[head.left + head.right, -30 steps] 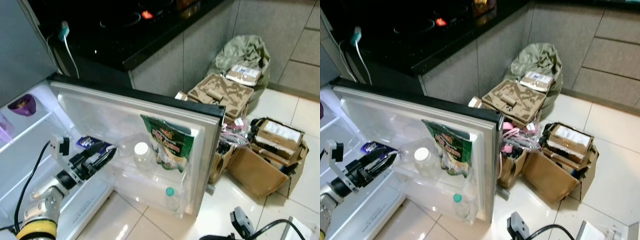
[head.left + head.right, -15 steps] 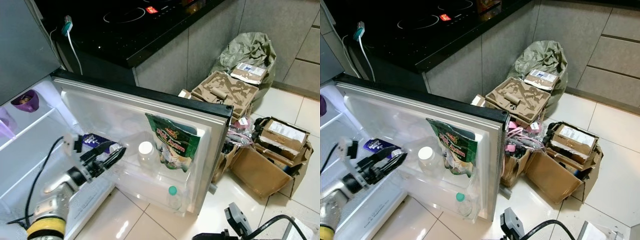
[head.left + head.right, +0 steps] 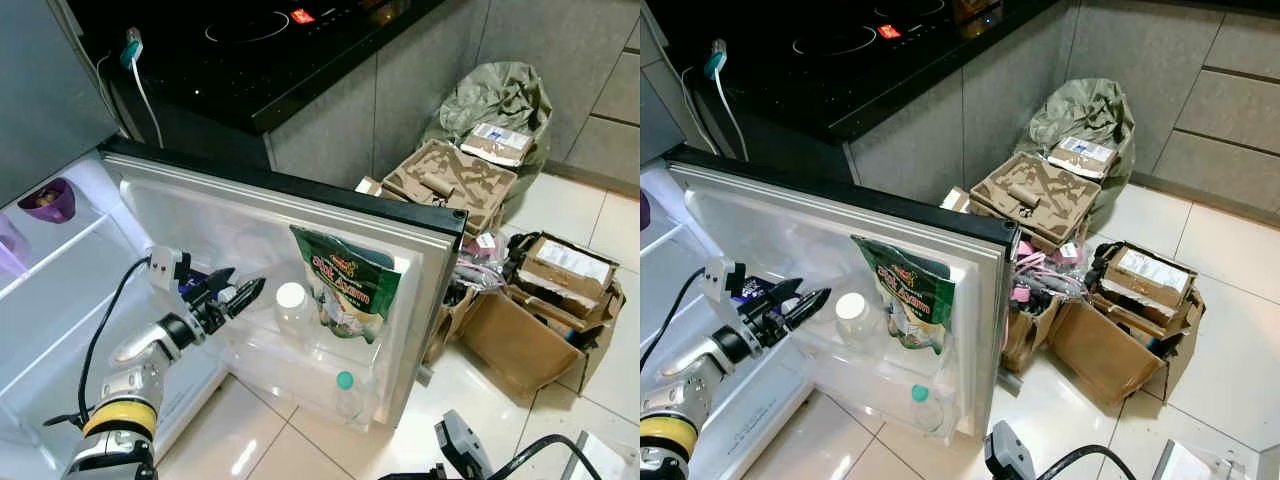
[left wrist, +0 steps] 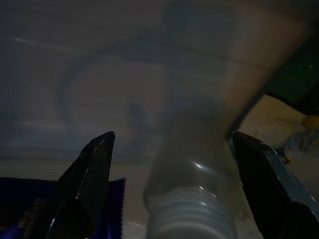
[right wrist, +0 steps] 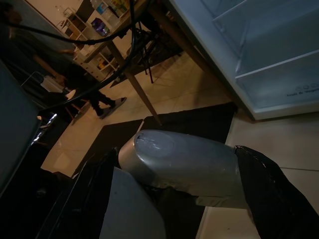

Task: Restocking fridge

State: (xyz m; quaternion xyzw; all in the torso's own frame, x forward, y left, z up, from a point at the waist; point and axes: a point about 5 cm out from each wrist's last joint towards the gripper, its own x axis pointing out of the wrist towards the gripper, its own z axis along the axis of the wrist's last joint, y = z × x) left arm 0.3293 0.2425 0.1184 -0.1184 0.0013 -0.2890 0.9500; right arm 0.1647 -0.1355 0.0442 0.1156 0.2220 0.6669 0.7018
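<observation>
- While the fridge door (image 3: 300, 215) stands open, the left gripper (image 3: 238, 295) is seen with its fingers apart, reached further toward the door shelf than a second ago.
- The white-capped bottle (image 3: 293, 312) is stood on that shelf, just beside the gripper; a grasp seems near.
- A green pouch (image 3: 345, 285) is lodged beside the bottle, a purple packet (image 3: 752, 289) behind the gripper.
- In the left wrist view, a lying clear bottle's threaded neck (image 4: 192, 211) is framed between the fingertips.
- In the right wrist view, nothing is clamped by the right gripper (image 5: 174, 199).

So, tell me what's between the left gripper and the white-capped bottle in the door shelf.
Another clear bottle, lying down: the left gripper points at the white-capped bottle across it, as the left eye view shows.
</observation>
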